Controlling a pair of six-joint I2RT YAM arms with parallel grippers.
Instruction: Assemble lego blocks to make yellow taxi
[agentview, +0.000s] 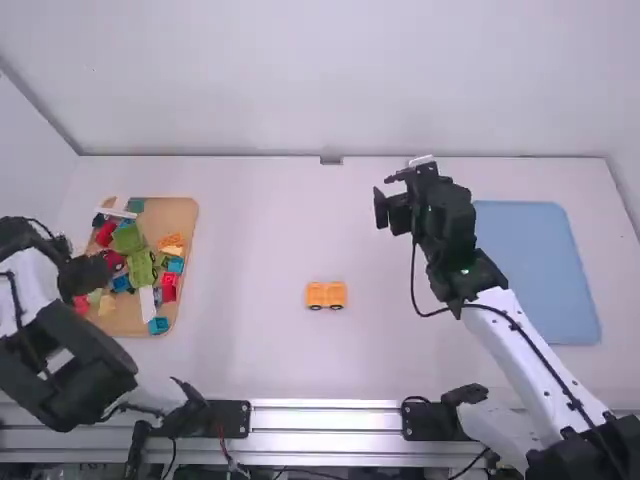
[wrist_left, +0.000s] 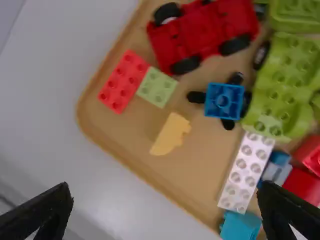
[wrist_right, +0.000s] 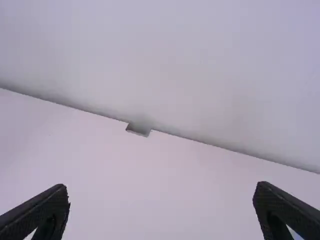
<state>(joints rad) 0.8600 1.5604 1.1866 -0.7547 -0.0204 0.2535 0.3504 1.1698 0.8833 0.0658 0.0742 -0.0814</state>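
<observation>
Closest to the high camera, my left arm (agentview: 60, 370) stands by the tray (agentview: 187, 215), its claw (agentview: 85, 275) over it, fingers apart. On the table (agentview: 260, 230), one orange block (agentview: 326, 295) on wheels sits between both claws, touching neither; my right claw (agentview: 384, 195) is spread too. One blue board (agentview: 535, 270); the left wrist view gives one red car (wrist_left: 205, 30), one curved yellow piece (wrist_left: 170, 135).

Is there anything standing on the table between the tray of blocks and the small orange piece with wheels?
Nothing visible stands between the tray and the orange wheeled piece; bare white table lies there. The right gripper is beyond and to the right of that piece, so it probably would not block a carried brick.
</observation>
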